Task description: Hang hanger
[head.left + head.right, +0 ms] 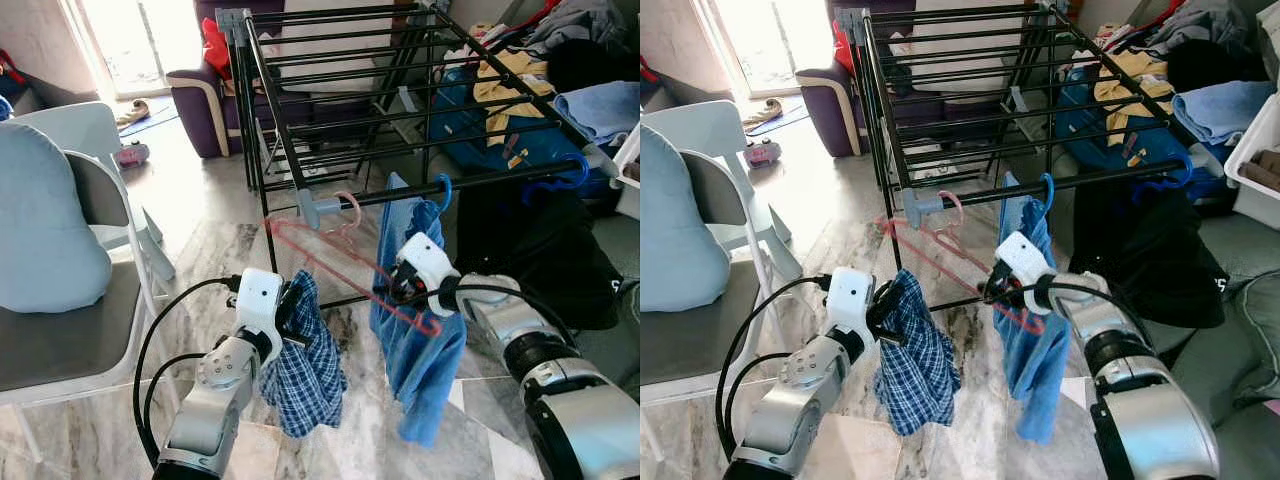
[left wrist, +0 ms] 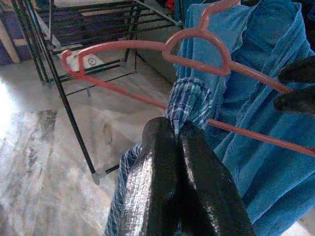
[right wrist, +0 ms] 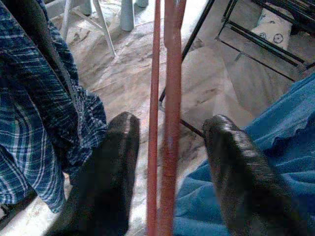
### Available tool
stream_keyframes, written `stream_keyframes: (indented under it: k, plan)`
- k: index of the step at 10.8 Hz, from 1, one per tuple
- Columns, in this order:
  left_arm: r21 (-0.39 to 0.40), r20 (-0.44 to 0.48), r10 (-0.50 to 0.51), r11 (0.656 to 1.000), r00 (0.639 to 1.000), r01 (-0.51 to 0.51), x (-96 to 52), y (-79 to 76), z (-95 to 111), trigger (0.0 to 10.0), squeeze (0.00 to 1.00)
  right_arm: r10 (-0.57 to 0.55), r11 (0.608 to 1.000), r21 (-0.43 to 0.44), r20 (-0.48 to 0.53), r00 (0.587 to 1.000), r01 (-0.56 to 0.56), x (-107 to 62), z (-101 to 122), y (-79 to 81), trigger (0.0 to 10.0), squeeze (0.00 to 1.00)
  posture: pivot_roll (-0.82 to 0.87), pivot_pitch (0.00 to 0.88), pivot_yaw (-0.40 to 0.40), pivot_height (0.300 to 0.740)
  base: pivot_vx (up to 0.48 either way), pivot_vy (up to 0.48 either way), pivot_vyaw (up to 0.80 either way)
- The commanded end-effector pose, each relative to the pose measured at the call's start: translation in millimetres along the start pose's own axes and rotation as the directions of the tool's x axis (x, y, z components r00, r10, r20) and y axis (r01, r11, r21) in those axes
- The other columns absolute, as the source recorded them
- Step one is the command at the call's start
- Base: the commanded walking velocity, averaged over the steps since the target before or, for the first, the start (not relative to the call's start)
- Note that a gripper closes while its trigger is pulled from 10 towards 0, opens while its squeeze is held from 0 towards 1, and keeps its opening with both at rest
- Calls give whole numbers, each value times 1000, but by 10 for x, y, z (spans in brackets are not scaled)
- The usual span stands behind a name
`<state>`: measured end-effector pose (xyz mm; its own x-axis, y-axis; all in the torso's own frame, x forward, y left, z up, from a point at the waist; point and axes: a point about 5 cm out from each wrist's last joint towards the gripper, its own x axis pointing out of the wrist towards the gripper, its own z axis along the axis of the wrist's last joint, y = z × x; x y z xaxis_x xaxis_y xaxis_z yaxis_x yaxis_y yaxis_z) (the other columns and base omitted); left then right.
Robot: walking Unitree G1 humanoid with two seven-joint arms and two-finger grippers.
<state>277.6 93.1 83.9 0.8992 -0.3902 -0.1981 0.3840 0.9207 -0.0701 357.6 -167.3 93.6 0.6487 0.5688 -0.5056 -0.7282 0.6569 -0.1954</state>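
Note:
A pink-red hanger (image 1: 340, 268) slants down from the front bar of the black drying rack (image 1: 400, 140), its hook (image 1: 350, 207) at the bar beside a grey joint. My right gripper (image 3: 173, 123) is open around the hanger's lower rods (image 3: 167, 98), one finger (image 3: 106, 182) on each side. My left gripper (image 2: 174, 130) is shut on a blue plaid cloth (image 1: 302, 365), held low and left of the hanger. The plaid cloth (image 2: 189, 101) bunches right under the hanger's bottom rod (image 2: 147, 101).
A blue garment (image 1: 425, 350) hangs from a blue hanger hook (image 1: 443, 190) beside my right gripper. A black garment (image 1: 540, 240) hangs further right. A white chair (image 1: 90, 340) with a pale blue cushion stands left. Clothes are piled at the back right, a purple sofa (image 1: 200, 95) behind.

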Motion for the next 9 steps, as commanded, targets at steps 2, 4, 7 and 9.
stream_keyframes:
  k: [2,4,7,9]
  plan:
    - [12,-18,-7,1000,1000,7,2,-4,-20,10000,0,-9,1000,-2,10,1000,9,-28,51,-61,0,0,-71,0,7,740,0,0,0]
    - [14,-21,-11,1000,1000,11,7,-8,-22,10000,0,-3,1000,3,8,1000,3,-22,34,-44,0,0,-71,0,6,740,0,0,0]
    - [16,-25,-12,1000,1000,12,10,-12,-25,10000,0,2,1000,8,7,1000,-2,-12,23,-27,0,0,-70,0,5,740,0,0,0]
    - [16,-28,-14,1000,1000,14,8,-17,-29,10000,0,0,1000,16,10,1000,0,-6,15,-18,0,0,-70,0,3,740,0,0,0]
